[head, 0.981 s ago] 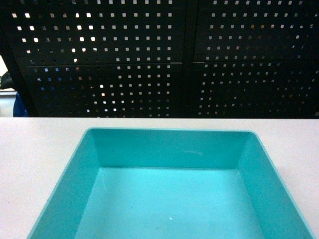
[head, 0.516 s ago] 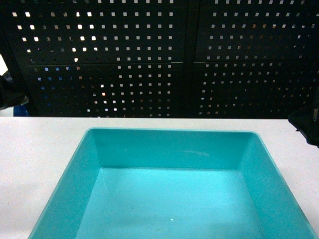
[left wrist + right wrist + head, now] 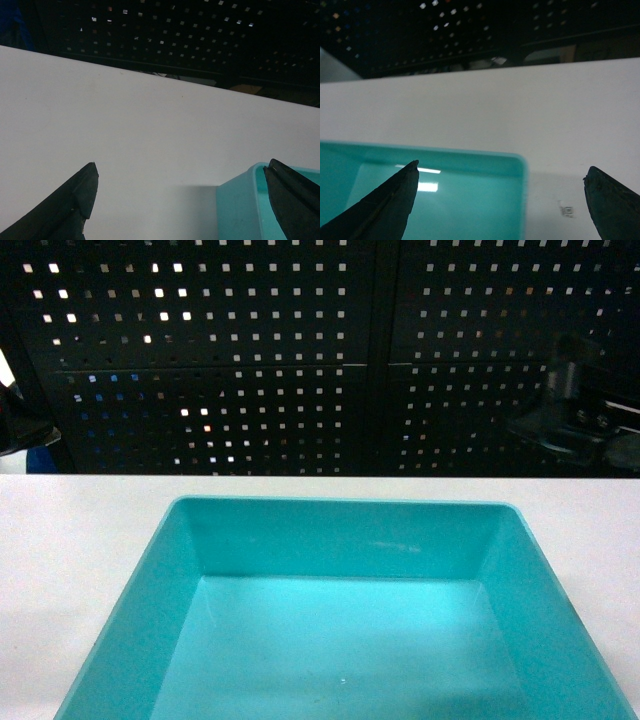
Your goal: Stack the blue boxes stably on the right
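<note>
Right pincer aloft, spread, straddling turquoise box corner.

We see our left pincer in its wrist view with its two dark fingers spread wide apart and nothing between them. Our right pincer looks the same in its own wrist view: fingers far apart, holding nothing. In the head view, a dark part of our right arm is raised high on the right side. A dark bit of our left arm peeks in at the left edge.
</note>
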Robot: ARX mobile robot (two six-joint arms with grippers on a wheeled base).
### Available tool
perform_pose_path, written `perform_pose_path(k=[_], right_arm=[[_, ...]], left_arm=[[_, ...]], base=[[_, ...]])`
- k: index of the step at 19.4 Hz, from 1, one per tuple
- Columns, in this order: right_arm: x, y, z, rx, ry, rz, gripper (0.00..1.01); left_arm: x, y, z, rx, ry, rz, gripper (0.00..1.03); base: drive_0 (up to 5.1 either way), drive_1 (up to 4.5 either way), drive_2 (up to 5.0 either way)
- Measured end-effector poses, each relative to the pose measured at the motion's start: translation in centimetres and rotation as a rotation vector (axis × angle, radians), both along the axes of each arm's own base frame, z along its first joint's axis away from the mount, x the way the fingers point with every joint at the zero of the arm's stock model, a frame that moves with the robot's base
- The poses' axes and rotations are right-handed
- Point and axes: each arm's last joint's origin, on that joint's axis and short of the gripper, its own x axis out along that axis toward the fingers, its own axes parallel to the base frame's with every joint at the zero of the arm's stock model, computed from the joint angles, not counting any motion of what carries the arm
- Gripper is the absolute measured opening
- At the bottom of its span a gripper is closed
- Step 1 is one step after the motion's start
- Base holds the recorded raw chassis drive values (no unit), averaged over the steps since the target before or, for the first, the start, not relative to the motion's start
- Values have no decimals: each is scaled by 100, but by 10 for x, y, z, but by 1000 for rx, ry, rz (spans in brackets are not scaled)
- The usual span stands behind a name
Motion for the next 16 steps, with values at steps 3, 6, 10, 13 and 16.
perform_pose_path(k=[3, 6, 10, 13, 16], right_arm=[[19, 9, -18, -16, 265, 74, 98], [16, 8, -31, -42, 367, 64, 98], [19, 20, -29, -43, 372, 117, 98], [21, 27, -52, -92, 415, 140, 98], [18, 29, -73, -164, 445, 123, 98]], left_arm=[[0, 1, 0, 1, 0, 2, 98], [0, 1, 0, 1, 0, 2, 98], [0, 1, 0, 2, 0, 2, 98], [0, 1, 0, 2, 0, 2, 98], [0, 1, 0, 2, 0, 2, 98]], base=[[0, 0, 0], [0, 0, 0], [0, 0, 0], [0, 0, 0], [0, 0, 0]])
